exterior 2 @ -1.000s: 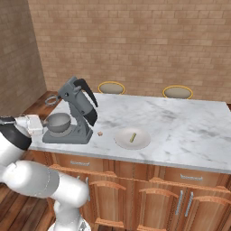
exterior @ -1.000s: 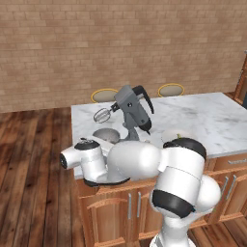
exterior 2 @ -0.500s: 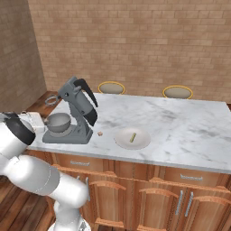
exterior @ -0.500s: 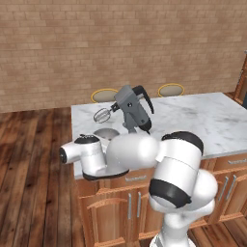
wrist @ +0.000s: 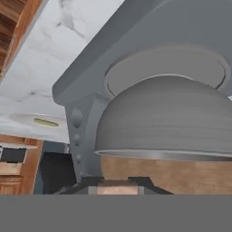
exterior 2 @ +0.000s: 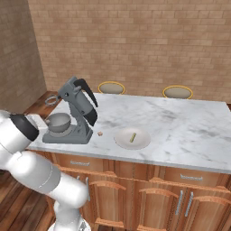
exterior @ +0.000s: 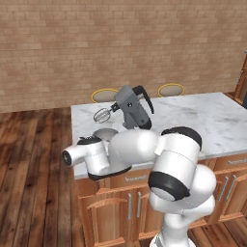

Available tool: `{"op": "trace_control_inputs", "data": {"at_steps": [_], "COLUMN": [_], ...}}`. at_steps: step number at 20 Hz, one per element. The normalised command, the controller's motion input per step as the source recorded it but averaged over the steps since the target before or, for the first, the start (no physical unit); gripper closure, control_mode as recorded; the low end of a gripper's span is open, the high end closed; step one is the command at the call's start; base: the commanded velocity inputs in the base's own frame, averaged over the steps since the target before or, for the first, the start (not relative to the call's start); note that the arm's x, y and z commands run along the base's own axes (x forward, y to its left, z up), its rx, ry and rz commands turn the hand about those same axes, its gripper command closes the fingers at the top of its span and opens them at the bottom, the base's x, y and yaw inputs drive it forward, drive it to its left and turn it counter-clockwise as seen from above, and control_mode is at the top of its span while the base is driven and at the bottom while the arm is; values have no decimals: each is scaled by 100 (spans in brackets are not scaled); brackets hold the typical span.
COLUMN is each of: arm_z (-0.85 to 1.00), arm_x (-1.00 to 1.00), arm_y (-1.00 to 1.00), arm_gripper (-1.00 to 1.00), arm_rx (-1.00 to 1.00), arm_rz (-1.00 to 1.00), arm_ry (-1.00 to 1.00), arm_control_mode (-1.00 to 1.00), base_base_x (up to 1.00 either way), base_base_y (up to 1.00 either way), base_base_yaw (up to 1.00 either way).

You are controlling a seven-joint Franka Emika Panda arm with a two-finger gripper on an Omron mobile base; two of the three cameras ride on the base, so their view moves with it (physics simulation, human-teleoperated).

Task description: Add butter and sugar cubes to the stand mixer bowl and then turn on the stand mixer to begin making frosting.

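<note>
The gripper's finger ends show low in the hand view, apart, with a small brownish cube between them. In left base view the white arm blocks the counter (exterior: 212, 120) front; only a sliver of the stand mixer bowl (exterior: 104, 133) shows at about 10 o'clock of the elbow. Arm pose: reaches low and out to the robot's left, forearm about level, wrist end pointing off past the counter's left edge; in right base view the arm's dark-banded link lies just beside the mixer base at 9 o'clock. Hand view is rolled, upside down vs the room: bowl (wrist: 167, 118) hangs rim-down in frame, very close, seated on the stand mixer (wrist: 77, 122) base. In right base view the stand mixer (exterior 2: 76, 113) stands at the counter's left end, head tilted up, whisk out past the edge, bowl (exterior 2: 59, 122) on its base. A small brownish cube (exterior 2: 100, 133) lies just at 3 o'clock of the mixer base. Further at 3 o'clock, a white plate (exterior 2: 140, 142) holds the butter (exterior 2: 132, 137), a thin pale yellow stick. Two round stools (exterior 2: 111, 87) behind the counter, brick wall (exterior 2: 135, 40) beyond.
</note>
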Motion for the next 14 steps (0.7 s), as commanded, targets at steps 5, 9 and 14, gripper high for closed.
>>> {"op": "trace_control_inputs", "data": {"at_steps": [5,9,14], "arm_z": [-22,-13,-8], "arm_x": [23,28,27], "arm_y": [0,2,9], "arm_gripper": [100,100,100], "arm_rx": [3,3,3], "arm_rz": [10,8,7], "arm_ry": [0,0,0], "arm_control_mode": [-100,-100,-100], "base_base_x": [0,0,0], "base_base_y": [0,0,0], "base_base_yaw": [0,0,0]}}
